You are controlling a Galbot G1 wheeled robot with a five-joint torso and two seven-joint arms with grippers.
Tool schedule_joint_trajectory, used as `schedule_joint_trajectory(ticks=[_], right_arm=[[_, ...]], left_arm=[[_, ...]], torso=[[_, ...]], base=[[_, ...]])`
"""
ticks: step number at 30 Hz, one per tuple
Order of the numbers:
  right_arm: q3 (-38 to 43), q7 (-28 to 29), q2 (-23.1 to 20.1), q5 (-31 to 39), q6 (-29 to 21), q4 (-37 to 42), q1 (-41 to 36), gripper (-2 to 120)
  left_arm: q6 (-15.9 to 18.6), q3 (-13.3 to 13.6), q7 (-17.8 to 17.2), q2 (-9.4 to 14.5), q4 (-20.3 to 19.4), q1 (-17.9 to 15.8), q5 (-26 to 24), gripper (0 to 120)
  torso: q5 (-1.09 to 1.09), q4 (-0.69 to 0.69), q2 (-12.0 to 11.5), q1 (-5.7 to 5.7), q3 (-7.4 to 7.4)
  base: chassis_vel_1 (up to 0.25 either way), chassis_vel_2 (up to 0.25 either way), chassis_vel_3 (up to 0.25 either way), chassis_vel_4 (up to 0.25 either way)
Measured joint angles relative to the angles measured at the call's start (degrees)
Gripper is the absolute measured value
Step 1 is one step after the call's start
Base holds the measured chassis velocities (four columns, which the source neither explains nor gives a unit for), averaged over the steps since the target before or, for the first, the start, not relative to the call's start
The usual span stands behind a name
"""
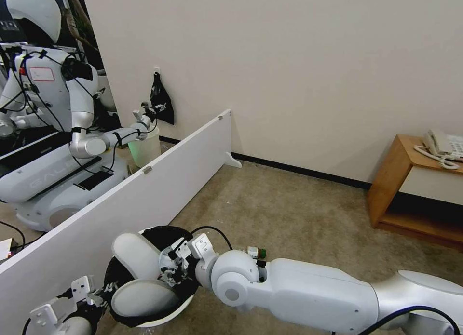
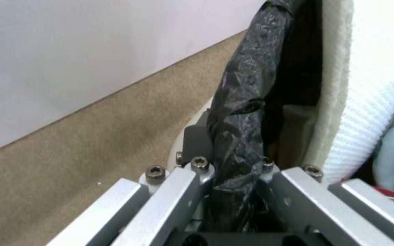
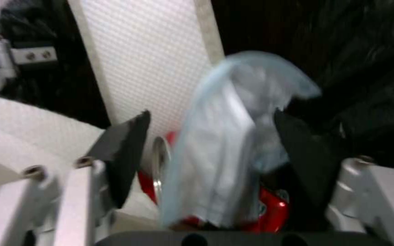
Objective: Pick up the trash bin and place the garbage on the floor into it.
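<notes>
Beige carpet (image 1: 289, 214) ran across the room to a plain cream wall, with a long white board (image 1: 144, 190) leaning along the robot's left and a wooden side table (image 1: 410, 180) carrying a telephone (image 1: 441, 147) off to its right. Beyond the board another white robot (image 1: 53, 118) stood beside a pale bin (image 1: 144, 149).

Low in front of the robot sat the trash bin (image 1: 166, 308), white, with the black bag (image 1: 164, 236) folded over its rim. Two white slippers (image 1: 137, 255) stood up out of it, one behind the other. In the left wrist view the left gripper (image 2: 236, 191) was clamped together on the bin's rim, the crinkled black liner (image 2: 243, 112) pinched between its fingers (image 2: 197, 143), and a slipper's textured sole (image 2: 370, 102) rose just beside it inside the bin.

From the other side, the right arm (image 1: 308, 291) reached across to the bin, its right gripper (image 1: 181, 267) over the opening. In the right wrist view its dark pads (image 3: 124, 153) stood apart, and between them hung a pale blue-white mask (image 3: 229, 143), blurred, so I could not tell whether it touched either pad. Under the mask lay a red can (image 3: 270, 208), next to a slipper (image 3: 147, 68), all within the black-lined bin.
</notes>
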Motion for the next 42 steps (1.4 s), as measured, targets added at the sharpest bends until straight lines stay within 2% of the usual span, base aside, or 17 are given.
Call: schedule_joint_trajectory(ticks=[3,5,12,27,37,42], right_arm=[[0.40,0.05,0.08,0.19,0.00,0.36,0.22,90],[0.75,0.06,0.21,0.36,0.00,0.67,0.32,94],[2.32,0.22,0.42,1.04,0.13,1.79,0.39,88],[5.89,0.56,-0.27,1.37,0.75,5.03,0.21,93],[11.74,1.23,-3.93,2.13,0.79,10.76,0.22,99],[18.21,1.07,-5.91,2.26,1.76,13.97,-0.51,100]], left_arm=[[0.00,-0.06,-0.04,-0.02,0.10,-0.08,0.08,2],[0.00,-0.05,-0.04,-0.07,0.17,-0.10,0.16,2],[0.00,-0.04,-0.04,-0.18,0.34,-0.14,0.35,1],[0.00,-0.01,-0.02,-0.17,0.55,-0.28,0.46,1],[-0.01,-0.44,-0.02,0.19,0.53,-0.23,0.36,2],[0.00,-0.73,-0.02,0.34,0.10,0.24,0.25,1]], torso=[[0.00,0.00,0.00,0.00,0.00],[0.00,0.00,0.00,0.00,0.00],[0.00,0.00,0.00,0.00,0.00],[0.00,0.01,0.00,0.00,0.00],[0.01,0.00,0.00,0.00,0.00],[0.01,0.01,0.00,0.00,0.00]], base=[[0.000,0.000,0.000,0.000],[0.000,0.000,0.000,0.000],[0.000,0.000,0.000,0.000],[0.000,0.000,0.000,0.000],[0.000,0.000,0.000,0.000],[0.000,0.000,0.000,0.000]])
